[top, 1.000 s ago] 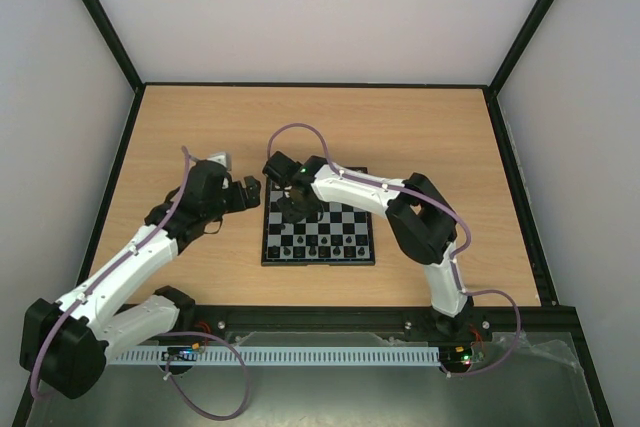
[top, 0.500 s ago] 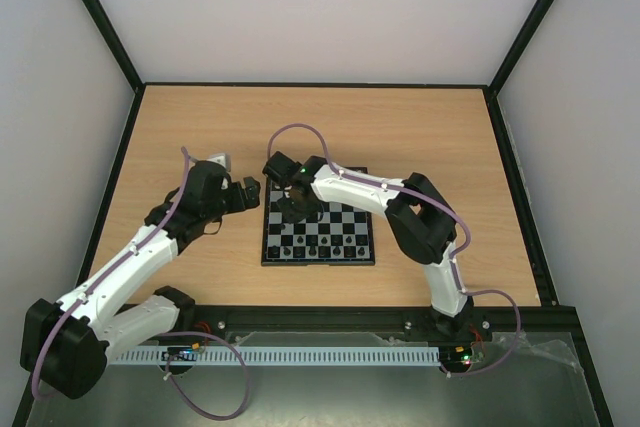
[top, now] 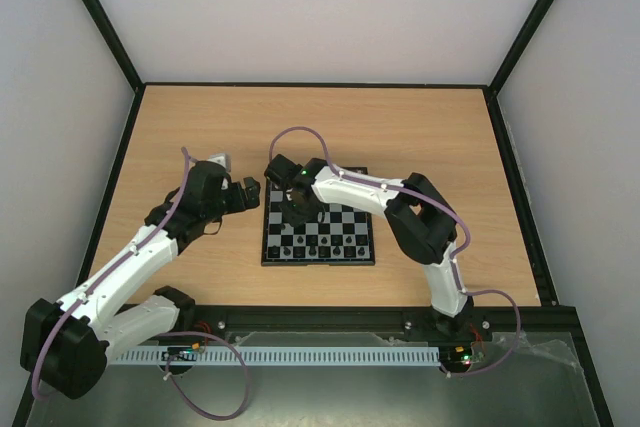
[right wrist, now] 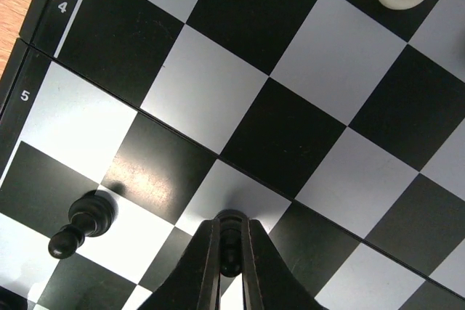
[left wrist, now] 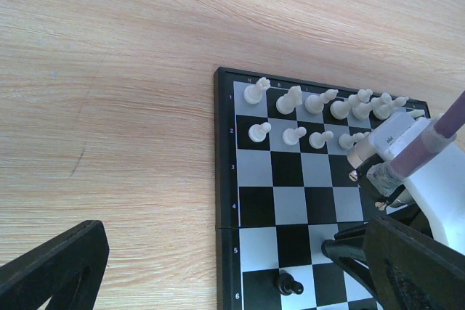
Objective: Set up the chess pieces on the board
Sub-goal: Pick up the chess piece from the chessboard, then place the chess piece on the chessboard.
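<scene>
Chess pieces (top: 310,249) in black stand on the near rows of the board (top: 320,262), which lies flat on the wooden table (top: 200,127) in front of both arms. Further in, over the board's left half and about midway between its near and far edges, the right gripper (right wrist: 230,231) points straight down. Its fingers (right wrist: 205,266) are pressed together on the rounded top of a small black piece (right wrist: 231,217), which sits in the middle of a pale square. Close by, towards the board's numbered left border, a black pawn (right wrist: 81,224) stands alone, apart from those fingers. White pieces (left wrist: 293,99) fill the two rows at the board's far edge, upright and one to a square where they show; the right arm hides those on the board's right side in the left wrist view. Off the board, just beside its far left corner, the left gripper (top: 247,194) hangs above the table with its fingers (left wrist: 54,266) spread wide, gripping nothing
</scene>
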Motion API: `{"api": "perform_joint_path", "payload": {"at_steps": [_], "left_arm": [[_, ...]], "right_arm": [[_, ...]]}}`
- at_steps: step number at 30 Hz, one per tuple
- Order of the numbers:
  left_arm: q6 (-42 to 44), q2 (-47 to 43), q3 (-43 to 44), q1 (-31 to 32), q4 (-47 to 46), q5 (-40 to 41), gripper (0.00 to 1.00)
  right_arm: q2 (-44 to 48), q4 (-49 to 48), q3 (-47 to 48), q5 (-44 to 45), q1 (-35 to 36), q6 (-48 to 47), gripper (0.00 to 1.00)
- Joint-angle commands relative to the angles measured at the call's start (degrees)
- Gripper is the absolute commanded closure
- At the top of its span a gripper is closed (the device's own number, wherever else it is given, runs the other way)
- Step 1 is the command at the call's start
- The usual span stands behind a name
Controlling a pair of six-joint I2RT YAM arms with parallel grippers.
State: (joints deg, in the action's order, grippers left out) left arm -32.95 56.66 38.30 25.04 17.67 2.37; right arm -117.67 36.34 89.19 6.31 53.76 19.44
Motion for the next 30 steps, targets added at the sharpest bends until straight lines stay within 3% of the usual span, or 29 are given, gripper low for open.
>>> {"api": "perform_joint_path", "payload": {"at_steps": [1,14,30], "left_arm": [[0.3,0.0,-0.6,-0.4,0.0,-0.5,0.0],[0.1,-0.2,-0.7,-0.4,-0.1,-0.1,0.01],[-1.1,-3.3,-1.1,-0.5,1.5,2.3,0.01]], "right_arm": [[3.0,3.6,-1.2,-0.8,1.2,-0.8,0.99],[6.4,5.2,-2.6,-0.4,7.9,0.2,0.98],[2.7,2.8,-2.9,-2.0,8.6,0.4,0.98]]}}
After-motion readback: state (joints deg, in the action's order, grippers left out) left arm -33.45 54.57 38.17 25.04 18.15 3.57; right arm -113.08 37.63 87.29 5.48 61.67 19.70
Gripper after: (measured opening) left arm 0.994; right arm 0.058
